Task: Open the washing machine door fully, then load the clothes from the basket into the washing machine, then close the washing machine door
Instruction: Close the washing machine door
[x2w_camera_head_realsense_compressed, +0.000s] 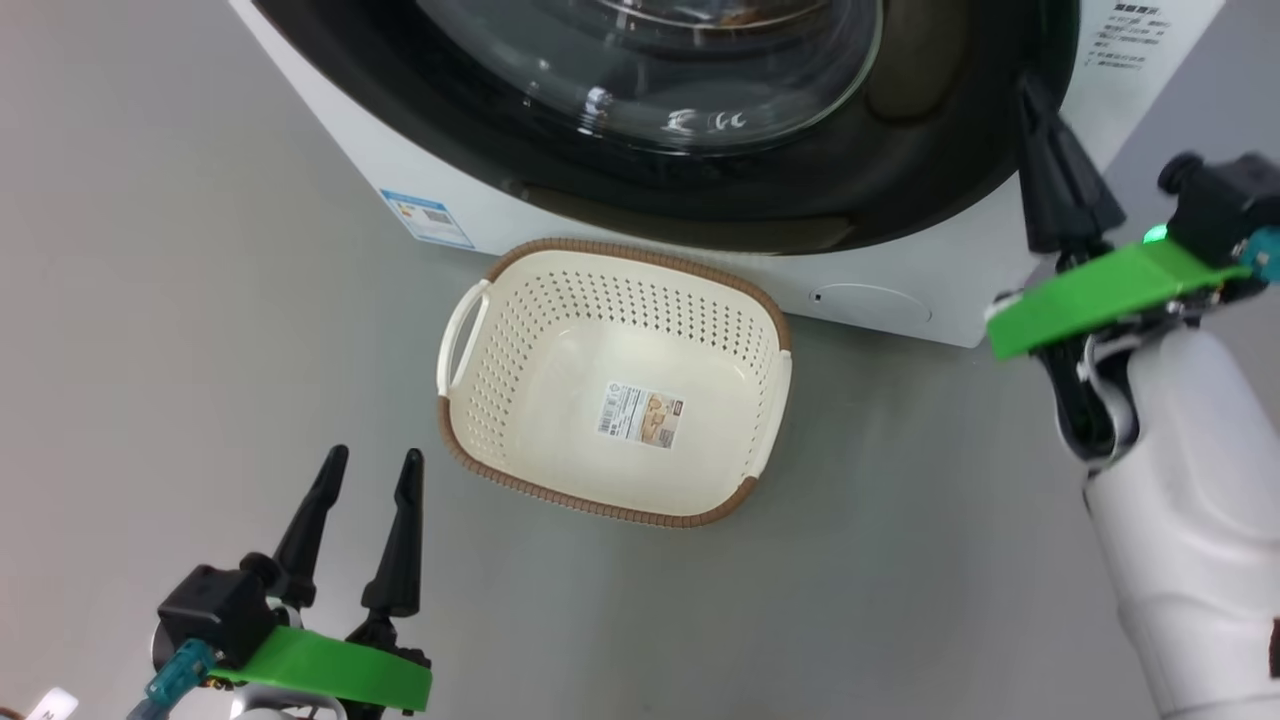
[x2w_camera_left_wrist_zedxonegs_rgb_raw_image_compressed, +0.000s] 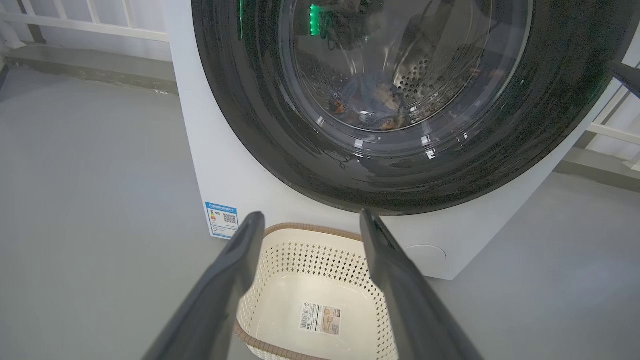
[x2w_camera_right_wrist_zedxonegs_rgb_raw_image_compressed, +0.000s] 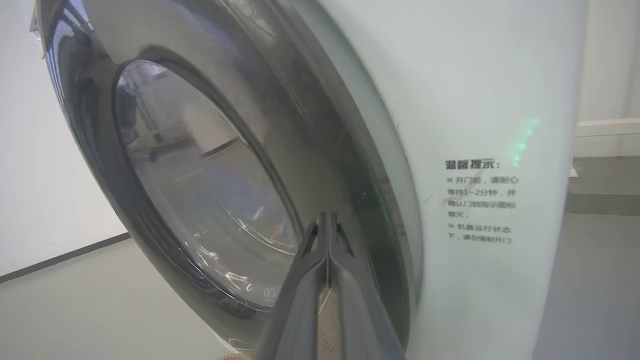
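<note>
Now behind the glass of the washing machine door (x2w_camera_left_wrist_zedxonegs_rgb_raw_image_compressed: 240, 100), in the steel drum (x2w_camera_left_wrist_zedxonegs_rgb_raw_image_compressed: 430, 75): clothes (x2w_camera_left_wrist_zedxonegs_rgb_raw_image_compressed: 370, 102), a blue bundle. Door flat against the washing machine (x2w_camera_left_wrist_zedxonegs_rgb_raw_image_compressed: 235, 175) front. On the floor (x2w_camera_head_realsense_compressed: 200, 300) just before the machine, basket (x2w_camera_head_realsense_compressed: 560, 330), paper label (x2w_camera_head_realsense_compressed: 640, 415) showing at its bottom. Low near the basket, left hand (x2w_camera_head_realsense_compressed: 375, 457), fingers (x2w_camera_head_realsense_compressed: 400, 540) spread apart, holding nothing. Pressed together, right hand (x2w_camera_head_realsense_compressed: 1030, 90), tips at the door's black rim.

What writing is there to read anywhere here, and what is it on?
"温馨提示:" heading of the notice printed on the white boxy washing machine.
"开门前,请耐心等待1~2分钟,并确认门锁指示图标熄灭;" below it.
"机器运行状态下,请勿强制开门" below that.
Blue-white energy label on its front: too small to read.
Paper label in the cream perforated basket: too small.
</note>
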